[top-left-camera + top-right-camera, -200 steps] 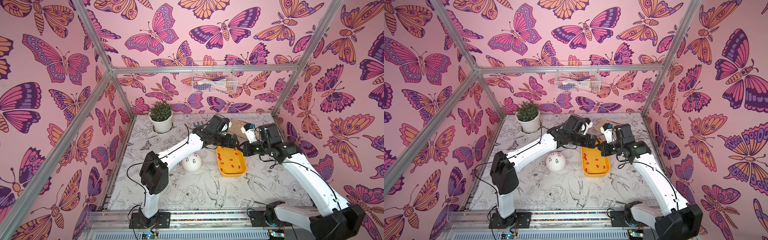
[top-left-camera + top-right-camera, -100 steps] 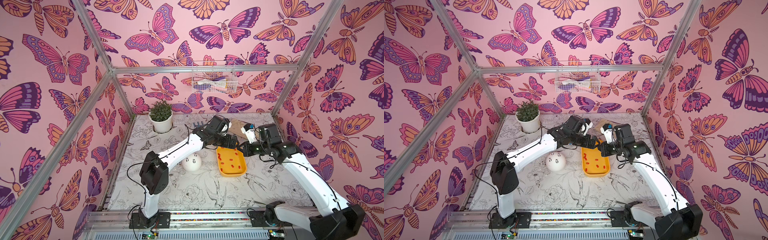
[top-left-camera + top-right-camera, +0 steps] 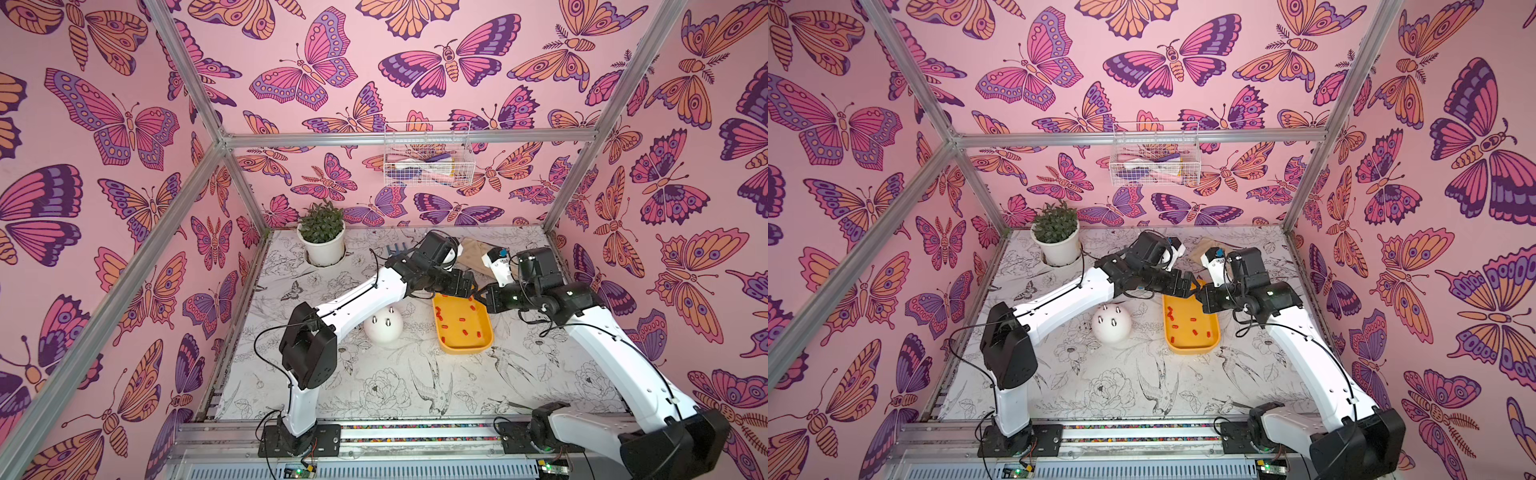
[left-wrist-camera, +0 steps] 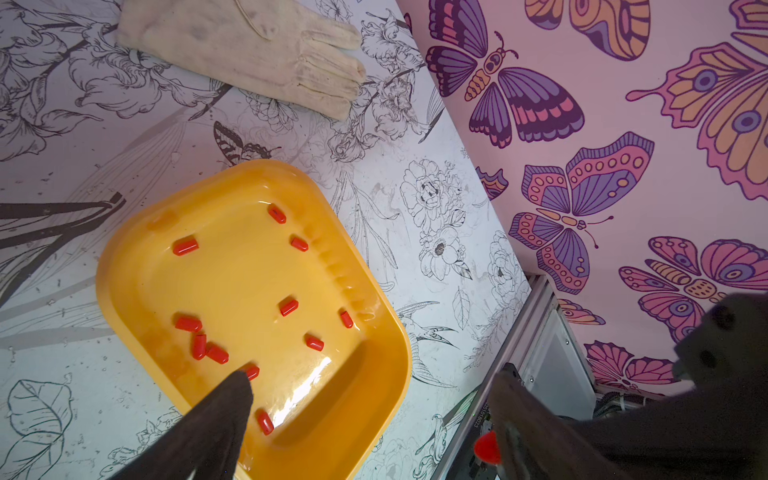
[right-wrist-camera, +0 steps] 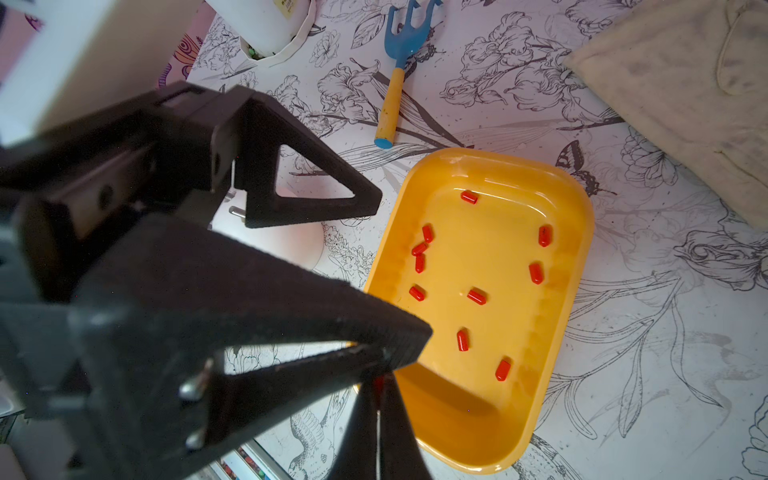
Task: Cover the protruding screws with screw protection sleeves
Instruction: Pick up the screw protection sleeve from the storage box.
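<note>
The white dome [image 3: 383, 332] stands on the table left of the yellow tray [image 3: 465, 348], with bare protruding screws [image 3: 388, 321] sticking up from it in both top views [image 3: 1114, 321]. Several red screw protection sleeves [image 4: 289, 306] lie loose in the tray [image 4: 386, 399]. My left gripper [image 3: 465, 286] hangs open over the tray's far end. My right gripper [image 5: 378, 386] is shut on one red sleeve [image 4: 487, 449], its tip right beside one left finger [image 4: 515, 399], inside the open jaws. Part of the dome [image 5: 282, 245] shows behind the left gripper [image 5: 399, 268].
A beige glove [image 3: 473, 253] and a blue hand rake [image 5: 401, 62] lie behind the tray. A potted plant [image 3: 322, 235] stands at the back left. A wire basket [image 3: 426, 153] hangs on the back wall. Pink walls close in on three sides.
</note>
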Motion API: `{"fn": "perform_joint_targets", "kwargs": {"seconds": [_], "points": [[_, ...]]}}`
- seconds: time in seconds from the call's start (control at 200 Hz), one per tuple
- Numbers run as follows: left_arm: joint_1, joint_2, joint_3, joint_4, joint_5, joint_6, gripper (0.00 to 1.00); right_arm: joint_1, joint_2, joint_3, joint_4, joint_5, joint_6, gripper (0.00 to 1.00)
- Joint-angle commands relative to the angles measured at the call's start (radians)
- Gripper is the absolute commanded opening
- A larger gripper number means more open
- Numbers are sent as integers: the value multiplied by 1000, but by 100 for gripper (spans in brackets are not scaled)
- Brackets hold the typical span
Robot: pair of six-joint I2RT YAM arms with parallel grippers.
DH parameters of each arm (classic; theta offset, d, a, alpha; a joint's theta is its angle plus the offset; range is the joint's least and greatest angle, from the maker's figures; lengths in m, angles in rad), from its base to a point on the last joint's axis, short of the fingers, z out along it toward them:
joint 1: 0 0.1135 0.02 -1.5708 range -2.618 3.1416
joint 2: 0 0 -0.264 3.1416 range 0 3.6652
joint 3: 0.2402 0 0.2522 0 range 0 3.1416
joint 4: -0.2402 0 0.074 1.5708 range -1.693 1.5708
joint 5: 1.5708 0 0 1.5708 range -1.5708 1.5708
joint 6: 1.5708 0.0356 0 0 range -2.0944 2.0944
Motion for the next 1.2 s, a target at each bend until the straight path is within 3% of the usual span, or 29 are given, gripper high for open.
{"fn": "perform_joint_targets", "kwargs": {"seconds": [0.0,1.193], "points": [[-3,15,-23,-40,-21,24,91,-1,-19,41,11,5,-20,7],[-8,9,-17,-41,-31,20,90,-1,-23,40,16,-4,-15,3]]}}
